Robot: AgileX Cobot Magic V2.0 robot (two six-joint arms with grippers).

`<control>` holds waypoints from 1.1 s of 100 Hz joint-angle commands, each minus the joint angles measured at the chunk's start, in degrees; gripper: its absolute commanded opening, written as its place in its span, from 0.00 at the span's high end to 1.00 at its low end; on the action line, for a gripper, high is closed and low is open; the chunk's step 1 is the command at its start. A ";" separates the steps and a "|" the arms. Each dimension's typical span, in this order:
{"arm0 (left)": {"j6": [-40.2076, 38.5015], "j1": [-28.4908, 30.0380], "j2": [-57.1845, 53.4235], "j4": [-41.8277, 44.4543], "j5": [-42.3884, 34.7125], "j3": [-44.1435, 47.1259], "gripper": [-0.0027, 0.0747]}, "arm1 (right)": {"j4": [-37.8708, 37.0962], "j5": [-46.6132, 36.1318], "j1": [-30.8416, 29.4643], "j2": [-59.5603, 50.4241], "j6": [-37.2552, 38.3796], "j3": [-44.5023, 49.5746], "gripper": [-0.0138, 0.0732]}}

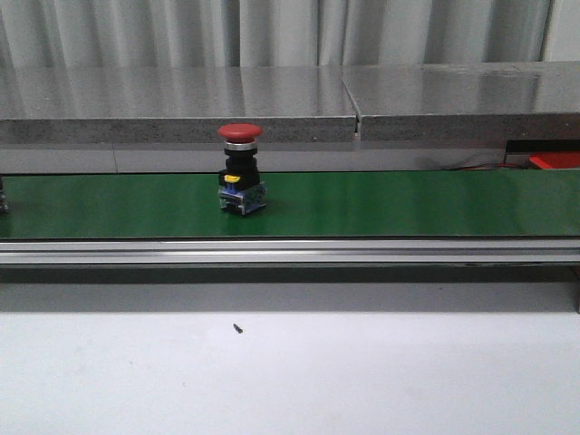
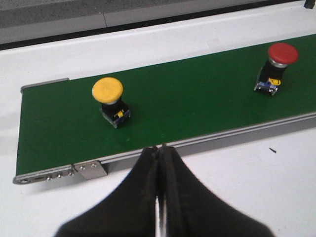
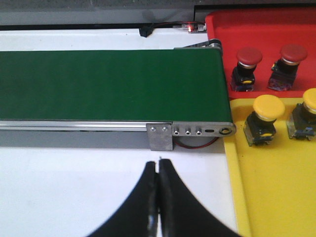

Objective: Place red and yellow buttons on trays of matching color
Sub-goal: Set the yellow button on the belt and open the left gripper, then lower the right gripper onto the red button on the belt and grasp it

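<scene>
A red button (image 1: 240,179) stood upright on the green conveyor belt (image 1: 381,204), left of centre in the front view, with a yellow button (image 2: 110,100) further along near the belt's end. Both the left fingers (image 2: 159,163) and right fingers (image 3: 158,174) were clenched, empty, over the white surface (image 1: 290,372). The red tray (image 3: 261,29) and yellow tray (image 3: 276,187) each held two matching buttons.

The right gripper (image 3: 158,168) has its two black fingers pressed together, holding nothing, above the white desk (image 3: 74,187). Beyond it the green conveyor belt (image 3: 108,84) ends beside two trays. The red tray (image 3: 222,24) holds two red buttons (image 3: 245,66), and the yellow tray (image 3: 276,197) holds two yellow buttons (image 3: 264,121), all upright.
</scene>
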 commanded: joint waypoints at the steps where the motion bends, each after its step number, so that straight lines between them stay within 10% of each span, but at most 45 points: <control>1: -0.55 -0.44 -4.20 -1.36 -4.35 1.91 0.99 | -0.13 -3.23 0.07 2.36 -0.10 -3.08 0.92; 68: -0.55 -0.44 -15.03 -2.26 -4.72 8.45 0.99 | -0.13 11.61 10.52 35.49 -1.47 -33.51 0.90; 110: -0.55 -0.44 -15.03 -2.26 -4.72 8.45 0.99 | -0.07 19.52 19.95 56.80 -1.47 -52.56 0.17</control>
